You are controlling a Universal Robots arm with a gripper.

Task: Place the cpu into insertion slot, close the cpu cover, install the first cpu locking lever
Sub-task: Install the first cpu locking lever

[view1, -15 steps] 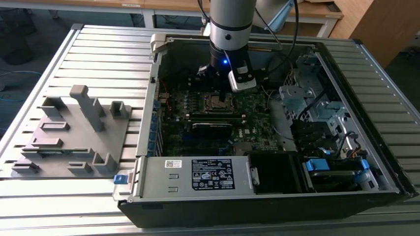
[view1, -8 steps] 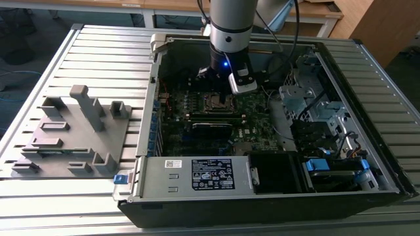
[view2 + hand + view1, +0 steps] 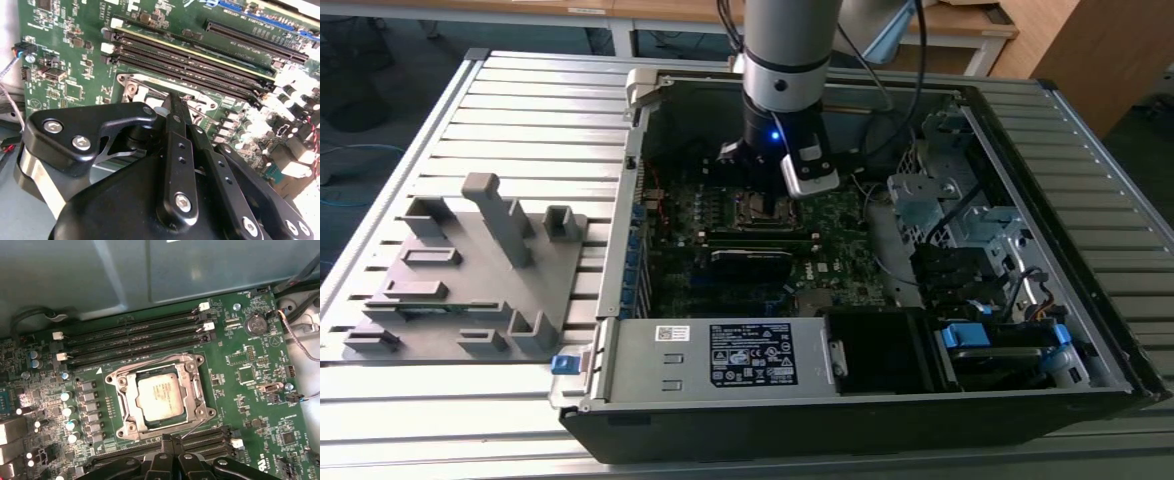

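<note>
Item: chip, seated in its socket with the cover flat around it, as your first wrist view shows. Your second wrist view shows the pincer with fingers pressed together, holding nothing, tips low at the socket's edge, possibly touching a thin lever.

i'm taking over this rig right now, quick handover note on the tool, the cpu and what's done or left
Tool: fingers shut together with nothing between them, poised just above the socket's edge beside the memory slots.
CPU: the flat square chip with a dull silver-grey metal top lies in the socket on the green motherboard.
CPU cover: the thin silver metal frame lies down around the chip.
Done: chip placed, cover closed.
Left: the first locking lever; a thin wire lever angles out near the fingertips, and I cannot tell whether it is latched.
</note>
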